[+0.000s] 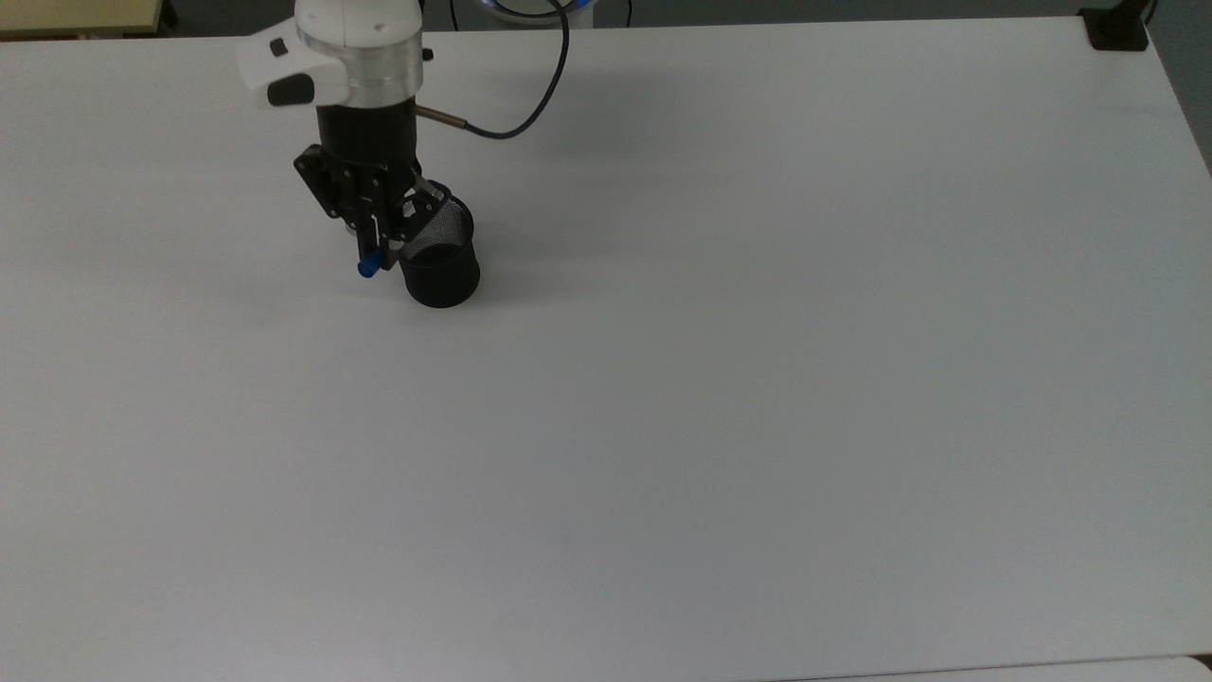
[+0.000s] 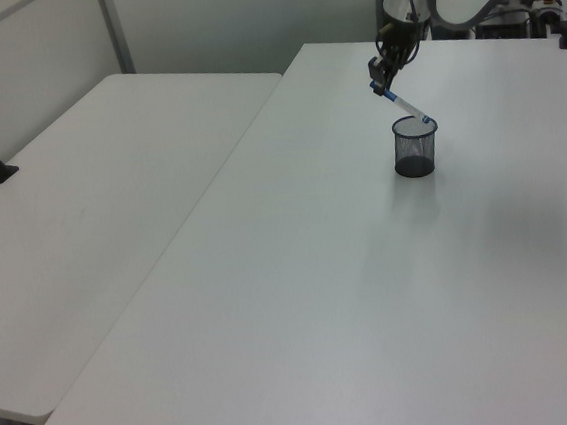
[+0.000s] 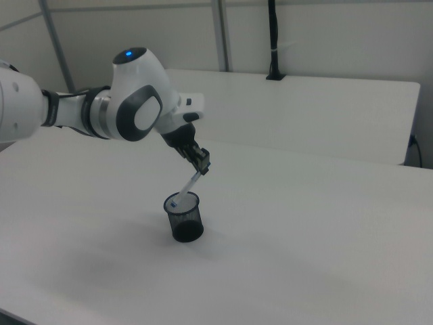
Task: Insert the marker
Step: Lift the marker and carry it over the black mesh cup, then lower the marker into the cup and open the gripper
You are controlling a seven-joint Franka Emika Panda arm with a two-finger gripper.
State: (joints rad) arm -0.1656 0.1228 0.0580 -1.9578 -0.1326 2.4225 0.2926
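Tool (image 2: 383, 70) clamped on the marker (image 2: 409, 108) near its capped upper end, barrel slanting down toward the mesh cup (image 2: 416, 146). In the right view, marker (image 3: 187, 187) tilted steeply, lower blue tip right at the cup (image 3: 184, 217) mouth, seemingly just inside the rim — hard to tell whether touching the mesh. In the top view, blue cap end poking out below the tool (image 1: 377, 242), just beside the cup (image 1: 438, 262) on the top view's left, cup standing on the white table (image 1: 757, 379).

Risks, judged from this pose:

- Slanted entry — tip likely to catch on the rim or the inner wall instead of sliding to the bottom.
- Light, unfixed cup; sideways push from the barrel could tip it or shove it across the table.
- Release at this tilt, with most of the barrel above the rim, could let the marker lever over the edge and fall out, perhaps toppling the cup.
- Grip far from the lower end means little control of the tip; small wrist error, large swing at the rim.

Safer: straighten nearer upright, lower further, then let go.
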